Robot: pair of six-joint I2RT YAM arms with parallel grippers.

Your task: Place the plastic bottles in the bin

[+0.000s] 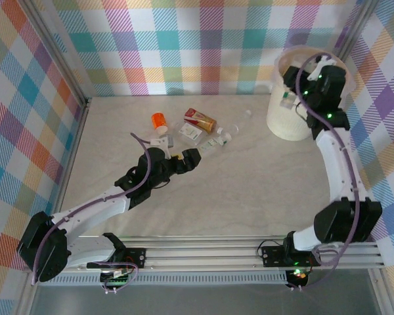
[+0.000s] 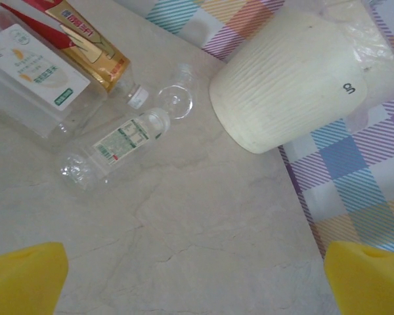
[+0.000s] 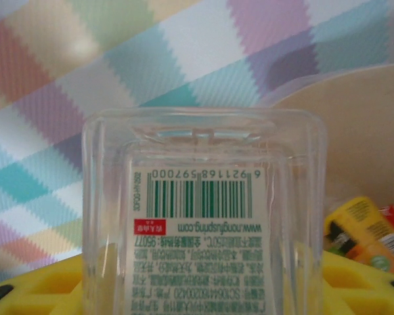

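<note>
- Bin (image 1: 285, 125): stands upright at the far right corner of the table (image 1: 249, 190), cream and ribbed outside, tan inside.
- Right hand (image 1: 303, 71): hangs directly above the bin's mouth, closed partway on a clear square bottle (image 3: 203, 216); clamps it between yellow fingers (image 3: 39, 289), with the barcode label facing the wrist camera.
- Inside the bin: holds a yellow-and-orange item (image 3: 364, 230) low against the tan wall; too little in view to tell what.
- Left hand (image 1: 190, 159): sits well above the table, well to the left of the bin, jaws spread fully wide, gripping nothing; shows yellow fingertips (image 2: 23, 279) at the bottom corners of the wrist view.
- Orange-capped bottle (image 1: 159, 121): sits farthest left of the bin among the group on the table.
- Red-and-gold bottle (image 1: 200, 119): lies on its side, well left of the bin.
- White-labelled bottle (image 1: 190, 133): lies just beside the red-and-gold one, on the side away from the bin.
- Small clear bottle (image 1: 215, 143): lies on its side with a green-printed label, closer to the bin than the white-labelled one.
- Bare clear bottle (image 2: 177, 98): lies nearest the bin of the group, apart from its wall.
</note>
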